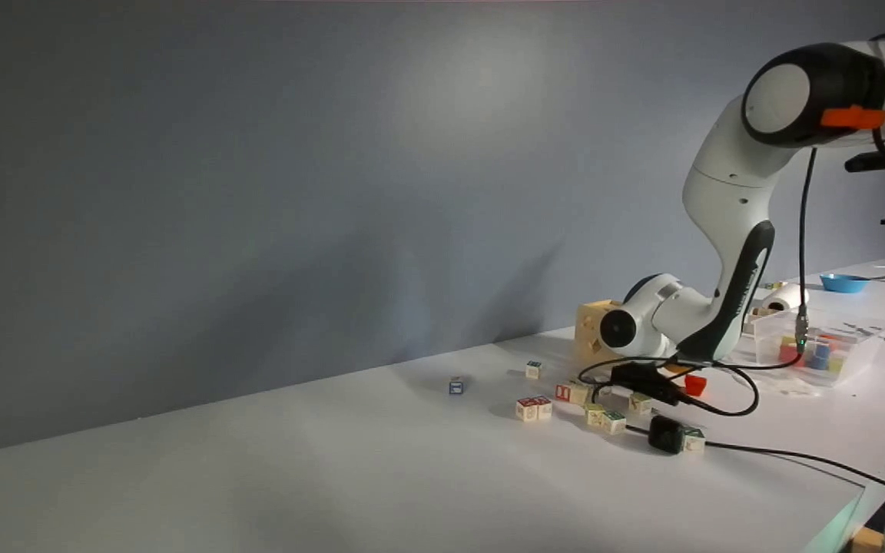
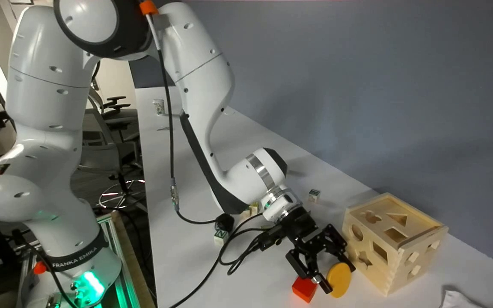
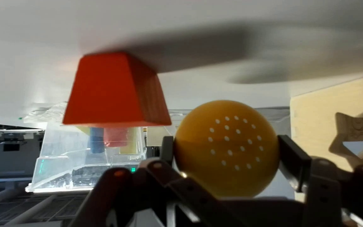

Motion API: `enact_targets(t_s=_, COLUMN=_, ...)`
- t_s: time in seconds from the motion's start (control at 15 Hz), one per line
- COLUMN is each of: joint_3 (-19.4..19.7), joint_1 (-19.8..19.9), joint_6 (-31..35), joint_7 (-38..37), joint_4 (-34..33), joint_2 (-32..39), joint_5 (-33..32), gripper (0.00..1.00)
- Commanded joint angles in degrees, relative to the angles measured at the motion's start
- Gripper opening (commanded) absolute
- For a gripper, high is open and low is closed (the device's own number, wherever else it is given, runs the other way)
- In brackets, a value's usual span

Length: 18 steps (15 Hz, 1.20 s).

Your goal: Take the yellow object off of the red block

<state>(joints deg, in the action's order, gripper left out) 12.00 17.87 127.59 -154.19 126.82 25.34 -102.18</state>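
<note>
Wrist view: gripper (image 3: pixel 225 149) pinching yellow disc (image 3: pixel 227 148) by edges, just beside red block (image 3: pixel 113 91).

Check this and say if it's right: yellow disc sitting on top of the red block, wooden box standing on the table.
Not quite. The yellow disc is off the red block: the wrist view shows it held between the jaws, beside the block. The wooden box does stand on the table.
</note>
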Motion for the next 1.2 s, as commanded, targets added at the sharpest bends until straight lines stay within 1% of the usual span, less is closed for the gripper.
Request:
enact_targets(t_s=0.0, joint_3=-0.8, joint_1=0.8, joint_6=1.3, joint_7=-1.9, joint_4=-0.2, joint_2=1.6, joint_5=-3.8, gripper=0.55)
enact_targets(t_s=0.33, joint_3=-1.2, joint_1=0.8, joint_6=1.8, joint_7=-2.0, joint_4=0.2, joint_2=1.8, joint_5=-5.5, gripper=0.56)
enact_targets(t_s=0.4, joint_3=-1.3, joint_1=0.8, joint_6=1.8, joint_7=-2.1, joint_4=0.4, joint_2=1.7, joint_5=-5.7, gripper=0.62)
enact_targets(t_s=0.47, joint_3=-1.4, joint_1=0.8, joint_6=2.0, joint_7=-2.0, joint_4=0.6, joint_2=1.4, joint_5=-5.8, gripper=0.80)
enact_targets(t_s=0.53, joint_3=-1.5, joint_1=0.8, joint_6=2.1, joint_7=-1.8, joint_4=0.9, joint_2=1.0, joint_5=-6.0, gripper=0.92)
enact_targets(t_s=0.67, joint_3=-1.7, joint_1=0.9, joint_6=3.3, joint_7=-1.7, joint_4=1.6, joint_2=-0.2, joint_5=-6.5, gripper=1.00)
enact_targets(t_s=0.8, joint_3=-1.9, joint_1=1.0, joint_6=5.3, joint_7=-1.2, joint_4=2.6, joint_2=-2.1, joint_5=-6.6, gripper=1.00)
enact_targets(t_s=1.0, joint_3=-1.8, joint_1=1.0, joint_6=8.9, joint_7=-0.2, joint_4=4.8, joint_2=-7.0, joint_5=-5.8, gripper=1.00)
enact_targets(t_s=1.13, joint_3=-1.5, joint_1=1.3, joint_6=12.2, joint_7=3.1, joint_4=6.5, joint_2=-11.2, joint_5=-3.2, gripper=1.00)
